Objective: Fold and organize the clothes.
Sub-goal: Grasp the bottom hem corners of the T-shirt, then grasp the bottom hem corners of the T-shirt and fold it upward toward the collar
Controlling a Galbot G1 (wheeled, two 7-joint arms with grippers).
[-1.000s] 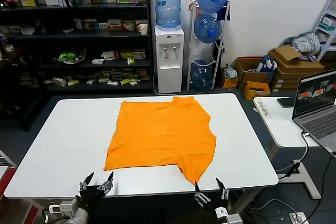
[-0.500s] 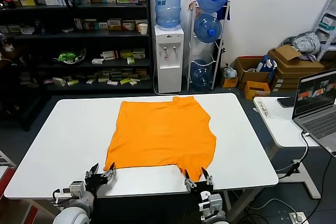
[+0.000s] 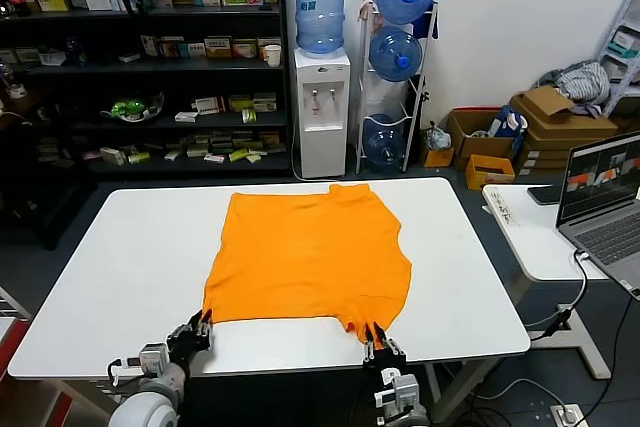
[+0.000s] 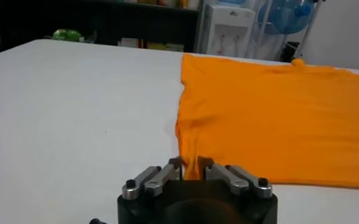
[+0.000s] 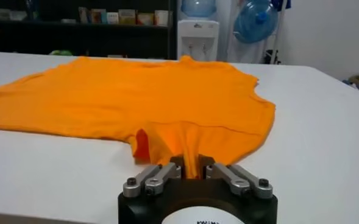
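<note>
A bright orange short-sleeved T-shirt of soft fabric (image 3: 310, 257) lies spread nearly flat on the middle of the white rectangular worktop (image 3: 110, 277), its plain side up, one sleeve jutting toward the near edge on the robot's right and the collar end pointing to the right. The near left corner of the shirt (image 4: 277, 115) is drawn into a small raised fold that runs straight into the left tool (image 3: 197, 328), whose dark fingers (image 4: 174, 165) are pressed together on that fold of cloth at the near edge of the worktop. The near right sleeve tip (image 5: 185, 140) is gathered into a narrow ridge and pinched the same way between the closed fingers (image 5: 177, 164) of the right tool (image 3: 376, 339), which sits just in front of the shirt at the near edge, to the right of the left tool. Beyond the worktop stand a white water dispenser topped with a blue bottle (image 3: 322, 87), a rack of blue water bottles (image 3: 397, 57) and dark shelving filled with small boxes (image 3: 150, 47); to the right, an open laptop (image 3: 600, 197) rests on a side table.
</note>
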